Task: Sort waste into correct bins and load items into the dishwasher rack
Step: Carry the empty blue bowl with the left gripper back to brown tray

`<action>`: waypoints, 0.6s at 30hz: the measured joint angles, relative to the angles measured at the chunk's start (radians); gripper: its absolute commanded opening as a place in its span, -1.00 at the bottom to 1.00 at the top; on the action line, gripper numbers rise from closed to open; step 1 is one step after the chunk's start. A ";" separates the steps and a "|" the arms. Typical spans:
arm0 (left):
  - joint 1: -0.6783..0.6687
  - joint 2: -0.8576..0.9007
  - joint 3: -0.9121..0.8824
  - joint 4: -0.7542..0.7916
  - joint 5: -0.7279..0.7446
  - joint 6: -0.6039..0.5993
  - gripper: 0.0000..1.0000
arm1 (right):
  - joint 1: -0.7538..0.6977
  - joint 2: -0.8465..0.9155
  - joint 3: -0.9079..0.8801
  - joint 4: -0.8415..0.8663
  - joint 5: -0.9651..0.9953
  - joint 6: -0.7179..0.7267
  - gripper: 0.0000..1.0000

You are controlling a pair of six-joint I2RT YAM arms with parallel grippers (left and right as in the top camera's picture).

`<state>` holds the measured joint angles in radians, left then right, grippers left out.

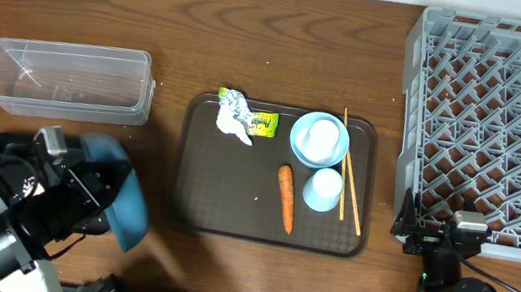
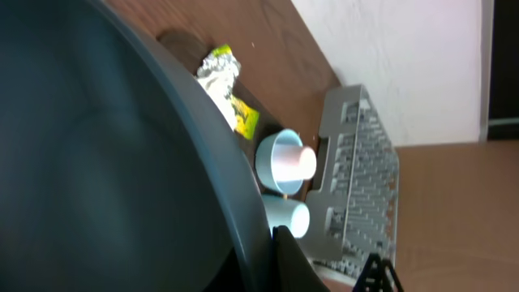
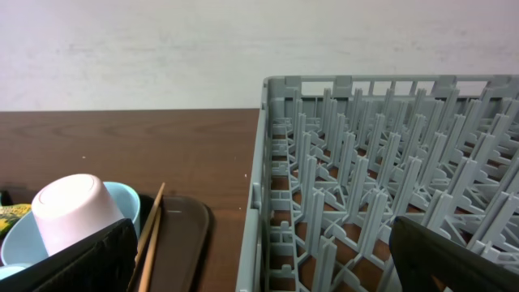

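My left gripper (image 1: 93, 190) is shut on the rim of the large dark-blue bowl (image 1: 123, 194), which hangs tilted on edge left of the brown tray. In the left wrist view that bowl (image 2: 105, 146) fills the left half of the frame, its rim pinched between the fingers (image 2: 284, 259). On the tray lie the crumpled wrapper (image 1: 236, 115), the yellow-green packet (image 1: 262, 123), the carrot (image 1: 285, 197) and the chopsticks (image 1: 352, 173). An upturned cup (image 1: 322, 136) sits in the light-blue bowl (image 1: 299, 143), with another cup (image 1: 323, 189) beside it. My right gripper (image 1: 441, 228) stands open at the near-left corner of the grey rack (image 1: 500, 127), holding nothing.
The clear tub (image 1: 62, 80) stands at the back left. A black edge (image 1: 4, 143) shows under the left arm. The brown tray (image 1: 224, 192) has a raised rim. In the right wrist view the rack wall (image 3: 272, 186) rises right of the chopsticks (image 3: 150, 235).
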<state>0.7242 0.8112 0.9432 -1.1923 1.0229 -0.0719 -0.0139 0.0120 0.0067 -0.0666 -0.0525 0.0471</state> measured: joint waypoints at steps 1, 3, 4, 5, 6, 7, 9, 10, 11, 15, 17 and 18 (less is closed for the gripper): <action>-0.014 0.000 0.000 0.000 -0.005 -0.006 -0.88 | 0.000 0.000 0.000 0.000 0.000 0.000 0.99; -0.042 0.000 0.000 -0.001 -0.011 -0.012 -0.88 | 0.000 0.000 0.000 0.000 0.000 0.000 0.99; -0.056 0.000 0.000 -0.002 -0.013 -0.014 -0.88 | 0.000 0.000 0.000 0.000 0.000 0.000 0.98; -0.070 0.000 0.000 -0.007 -0.014 -0.015 -0.88 | 0.000 0.000 0.000 0.000 0.000 0.000 0.98; -0.084 0.000 0.000 -0.010 -0.015 -0.018 -0.88 | 0.000 0.000 0.000 0.000 0.000 0.000 0.99; -0.101 0.000 0.000 -0.014 -0.016 -0.022 -0.88 | 0.000 0.000 0.000 0.000 0.000 0.000 0.99; -0.135 0.000 0.000 -0.018 -0.017 -0.031 -0.88 | 0.000 0.000 0.000 0.000 0.000 0.000 0.98; -0.158 -0.002 0.000 -0.018 -0.018 -0.037 -0.88 | 0.000 0.000 0.000 0.000 0.000 0.000 0.99; -0.175 -0.002 0.000 -0.019 -0.018 -0.040 -0.88 | 0.000 0.000 0.000 0.000 0.000 0.000 0.99; -0.253 -0.005 0.000 -0.003 -0.020 -0.060 -0.88 | 0.000 0.000 0.000 0.000 0.000 0.000 0.99; -0.300 -0.005 0.000 0.027 -0.036 -0.085 -0.88 | 0.000 0.000 0.000 0.000 0.000 0.000 0.98; -0.327 -0.005 0.000 0.046 -0.047 -0.102 -0.88 | 0.000 0.000 0.000 0.000 0.000 0.000 0.98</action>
<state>0.3977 0.8059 0.9432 -1.1461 0.9756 -0.1741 -0.0139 0.0120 0.0067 -0.0666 -0.0525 0.0475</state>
